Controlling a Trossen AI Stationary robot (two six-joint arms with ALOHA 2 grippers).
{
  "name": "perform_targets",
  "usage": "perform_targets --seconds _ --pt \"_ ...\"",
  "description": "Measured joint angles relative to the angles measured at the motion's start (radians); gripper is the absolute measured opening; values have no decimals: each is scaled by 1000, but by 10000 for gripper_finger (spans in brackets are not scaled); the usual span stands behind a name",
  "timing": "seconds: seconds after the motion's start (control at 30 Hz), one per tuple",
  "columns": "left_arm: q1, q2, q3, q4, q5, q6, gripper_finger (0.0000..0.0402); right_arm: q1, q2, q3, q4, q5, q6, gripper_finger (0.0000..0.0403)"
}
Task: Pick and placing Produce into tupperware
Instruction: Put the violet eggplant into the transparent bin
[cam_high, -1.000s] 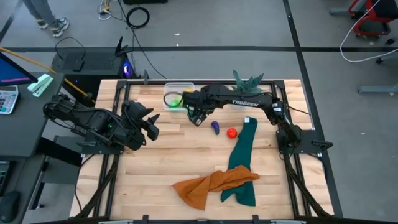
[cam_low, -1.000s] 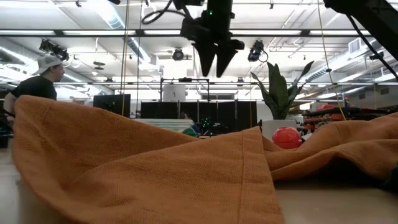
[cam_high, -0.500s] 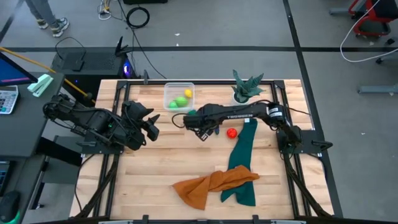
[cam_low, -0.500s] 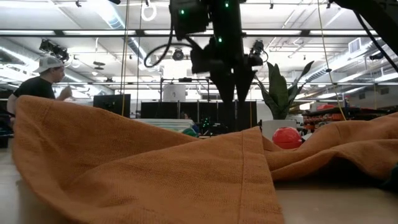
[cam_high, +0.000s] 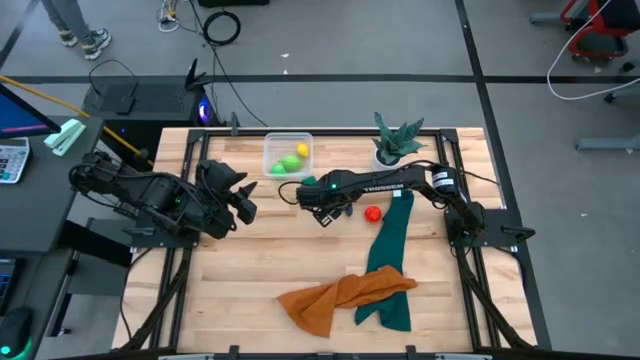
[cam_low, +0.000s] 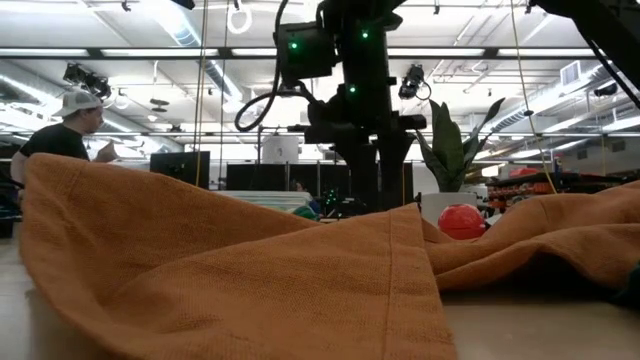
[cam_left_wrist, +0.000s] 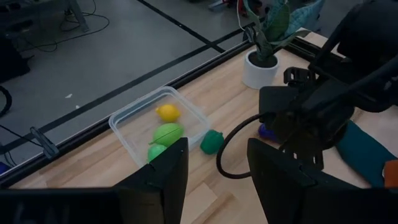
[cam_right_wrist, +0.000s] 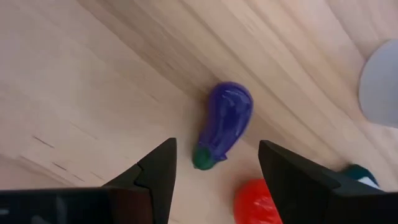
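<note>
The clear tupperware (cam_high: 267, 150) sits at the table's far side and holds the yellow piece (cam_high: 302, 149) and two light green pieces (cam_left_wrist: 166, 132). The dark green piece (cam_left_wrist: 212, 141) lies on the wood just outside it. My right gripper (cam_right_wrist: 216, 149) is open and points down over the purple piece (cam_right_wrist: 225, 123), with one finger on either side and not touching it. The red piece (cam_high: 373, 213) lies just to the right. My left gripper (cam_left_wrist: 217, 149) waits open at the table's left.
A spiky potted plant (cam_high: 395, 140) stands at the far edge, right of the tupperware. A dark green cloth (cam_high: 390, 255) and an orange cloth (cam_high: 340, 298) lie toward the near edge; the orange one fills the low view. A person (cam_low: 62, 135) stands in the room beyond.
My right gripper has moved from beside the tupperware toward the near edge and the right, over the purple piece, and has come down toward the table. It has stayed open. The produce has not moved.
</note>
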Motion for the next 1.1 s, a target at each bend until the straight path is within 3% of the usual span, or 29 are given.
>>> perform_targets --seconds 0.63,0.87,1.1 --pt "41 0 0 1 35 27 172 -26 0 -7 13 -5 52 273" --pt "42 0 0 1 38 29 172 -29 0 -141 28 -17 99 276" --pt "42 0 0 1 38 39 172 -31 1 -213 148 -60 124 270"
